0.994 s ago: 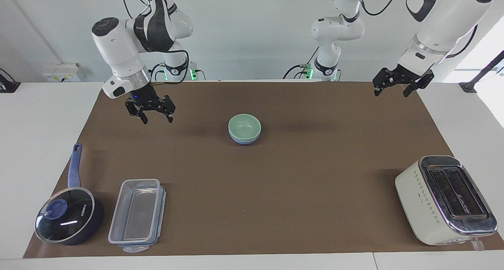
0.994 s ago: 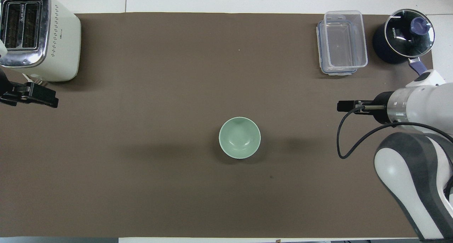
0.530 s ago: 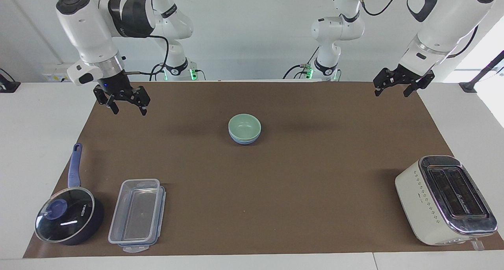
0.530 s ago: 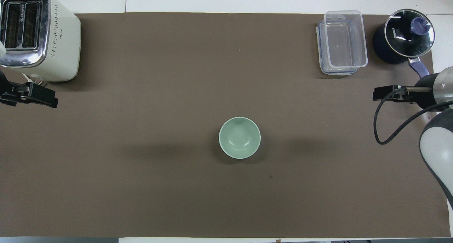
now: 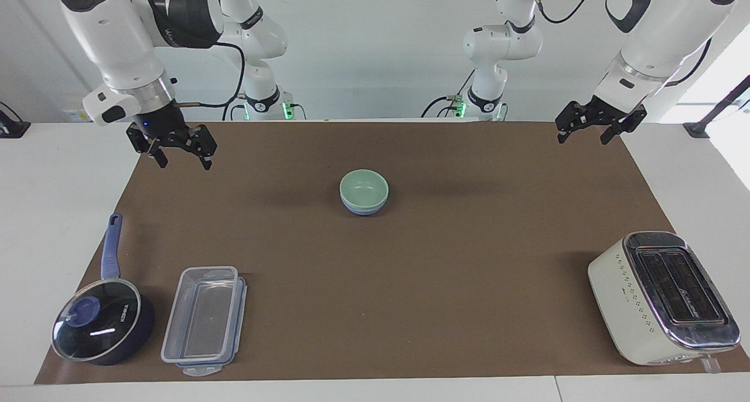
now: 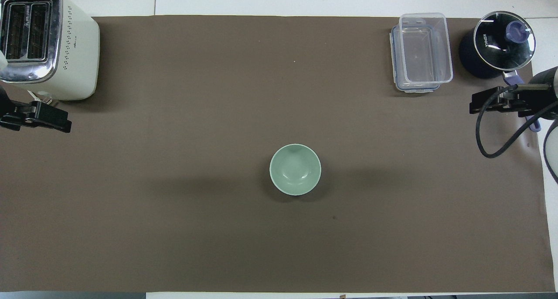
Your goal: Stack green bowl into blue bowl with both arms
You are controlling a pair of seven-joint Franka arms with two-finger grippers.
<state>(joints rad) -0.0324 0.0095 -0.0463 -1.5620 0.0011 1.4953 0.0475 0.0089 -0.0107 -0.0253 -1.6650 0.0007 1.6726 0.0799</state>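
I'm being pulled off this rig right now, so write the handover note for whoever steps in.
Right gripper: open, holding nothing, up over the right arm's end of the mat.
Left gripper: open, holding nothing, raised at the left arm's end; that arm waits.
Green bowl: nested in the blue bowl at mid-mat; from overhead only the green one shows.
Done: the stack is made and both grippers are clear of it.
Left: nothing on the bowls that I can see; saucepan, container and toaster are not involved.
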